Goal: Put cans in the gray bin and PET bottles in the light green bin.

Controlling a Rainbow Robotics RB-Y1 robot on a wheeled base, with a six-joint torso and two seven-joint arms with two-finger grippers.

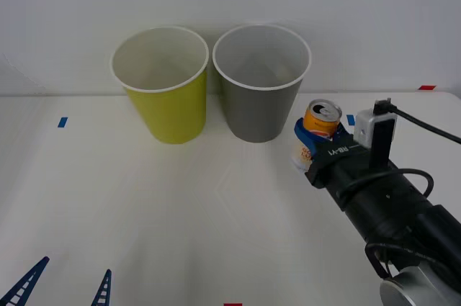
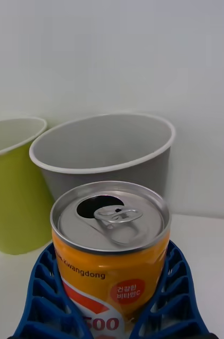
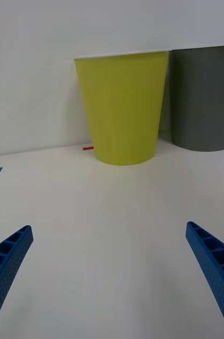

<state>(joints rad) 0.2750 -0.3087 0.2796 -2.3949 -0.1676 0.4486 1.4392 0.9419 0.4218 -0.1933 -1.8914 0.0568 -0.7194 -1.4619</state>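
Nearest the robot, the left pincer (image 1: pixel 63 284) hangs low over the front left of the white bench (image 1: pixel 144 205), its blue ribbed fingers (image 3: pixel 6 265) spread wide apart with bare bench between them. On the right side, the right pincer (image 1: pixel 311 149) reaches forward at the end of its black arm (image 1: pixel 382 205) and is clamped on the can (image 1: pixel 318 133), which stands upright between the blue fingers (image 2: pixel 40 296). The can's orange and white label with red print shows in the right wrist view (image 2: pixel 110 265), and its silver top has the pull tab lying beside an open mouth. Whether the can's base touches the bench cannot be told. Just beyond the can, a little to its left, stands the gray bin (image 1: pixel 259 104), upright with a white rim and a pale inside. The light green bin (image 1: pixel 169 108) stands just beside it on the left, upright too, white inside. A few small blue (image 1: pixel 63 122) and red (image 1: pixel 427 88) tape marks lie on the bench toward the wall.
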